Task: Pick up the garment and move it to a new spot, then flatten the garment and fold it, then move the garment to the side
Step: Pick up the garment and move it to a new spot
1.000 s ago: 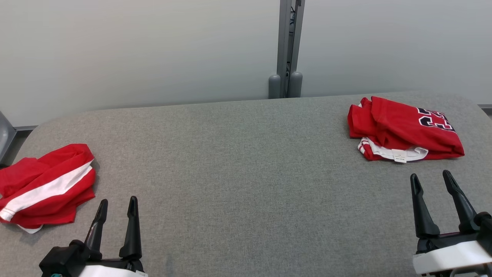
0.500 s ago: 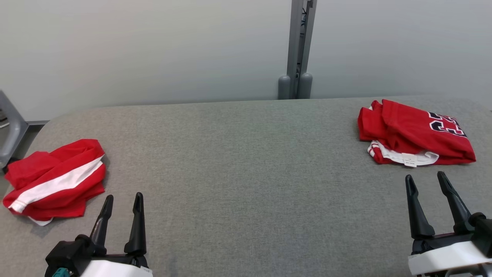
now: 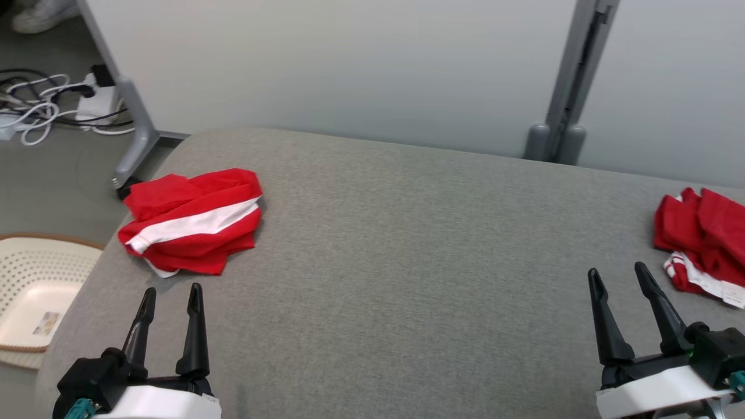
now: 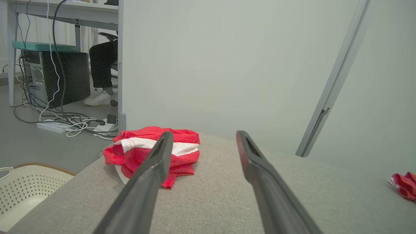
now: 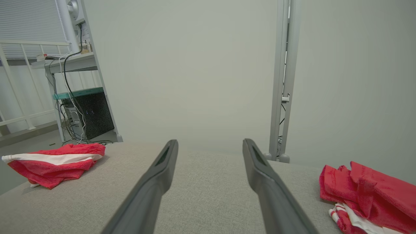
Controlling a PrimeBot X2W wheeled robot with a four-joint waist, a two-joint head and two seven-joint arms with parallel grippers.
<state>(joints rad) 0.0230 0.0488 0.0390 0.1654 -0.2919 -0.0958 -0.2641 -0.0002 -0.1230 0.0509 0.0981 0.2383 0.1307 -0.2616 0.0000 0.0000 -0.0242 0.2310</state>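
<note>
Basket: you see the pale perforated basket (image 3: 35, 273) on the floor, off the table's left end and apart from the work.
Crumpled garment: the red-and-white crumpled garment (image 3: 192, 221) lies bunched near the table's left far corner. It looks like the piece you have yet to pick up.
Left gripper: your left gripper (image 3: 172, 289) hovers just short of that heap with jaws spread wide and nothing between them, likely staged for the grab.
Table: the bare grey table (image 3: 407, 262) between the two arms gives you room to flatten and fold.
Right gripper: your right gripper (image 3: 616, 269) is likewise wide and empty.
Folded garment: the folded garment (image 3: 704, 233) sits at the right edge, seemingly parked aside.
Change: the head has turned left, so the whole view has shifted. Neither garment has moved on the table, and both sets of jaws are as wide as before.
</note>
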